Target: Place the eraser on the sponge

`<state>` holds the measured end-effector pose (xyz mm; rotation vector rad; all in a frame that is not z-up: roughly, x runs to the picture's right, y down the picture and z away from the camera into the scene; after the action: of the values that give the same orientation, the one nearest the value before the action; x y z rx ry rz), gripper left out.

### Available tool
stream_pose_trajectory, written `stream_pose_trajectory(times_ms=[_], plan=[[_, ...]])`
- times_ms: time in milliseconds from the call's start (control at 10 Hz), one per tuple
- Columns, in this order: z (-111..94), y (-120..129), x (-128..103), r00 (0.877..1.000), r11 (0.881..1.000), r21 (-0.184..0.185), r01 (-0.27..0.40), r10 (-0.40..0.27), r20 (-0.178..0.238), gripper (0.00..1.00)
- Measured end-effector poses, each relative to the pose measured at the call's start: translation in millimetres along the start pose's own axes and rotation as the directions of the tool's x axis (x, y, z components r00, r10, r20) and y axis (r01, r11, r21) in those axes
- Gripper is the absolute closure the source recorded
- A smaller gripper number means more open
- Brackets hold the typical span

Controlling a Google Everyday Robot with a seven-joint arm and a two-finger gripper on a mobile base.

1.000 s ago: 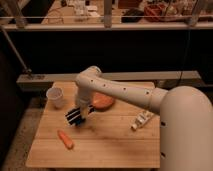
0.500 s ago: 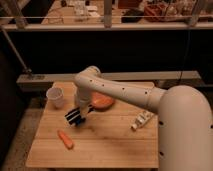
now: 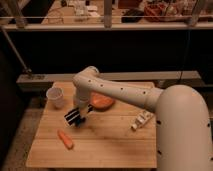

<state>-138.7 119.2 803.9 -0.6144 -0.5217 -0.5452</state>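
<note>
My gripper [image 3: 79,113] hangs at the end of the white arm, over the left middle of the wooden table [image 3: 110,145]. It is shut on the eraser [image 3: 73,117], a flat black block with pale stripes that tilts well above the tabletop. The sponge does not show in this view; it may be hidden behind the arm.
An orange bowl [image 3: 102,102] sits just right of the gripper. A white cup [image 3: 55,95] stands at the table's far left corner. An orange carrot-like piece [image 3: 65,139] lies near the front left. A small white object [image 3: 141,120] lies at the right, beside the robot's body.
</note>
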Motion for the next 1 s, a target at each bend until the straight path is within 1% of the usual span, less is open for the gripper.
stream_pose_trajectory(times_ms=[1000], plan=[[9.8, -8.2, -5.2, 0.999, 0.999, -0.01, 0.052, -0.052, -0.004, 1.0]])
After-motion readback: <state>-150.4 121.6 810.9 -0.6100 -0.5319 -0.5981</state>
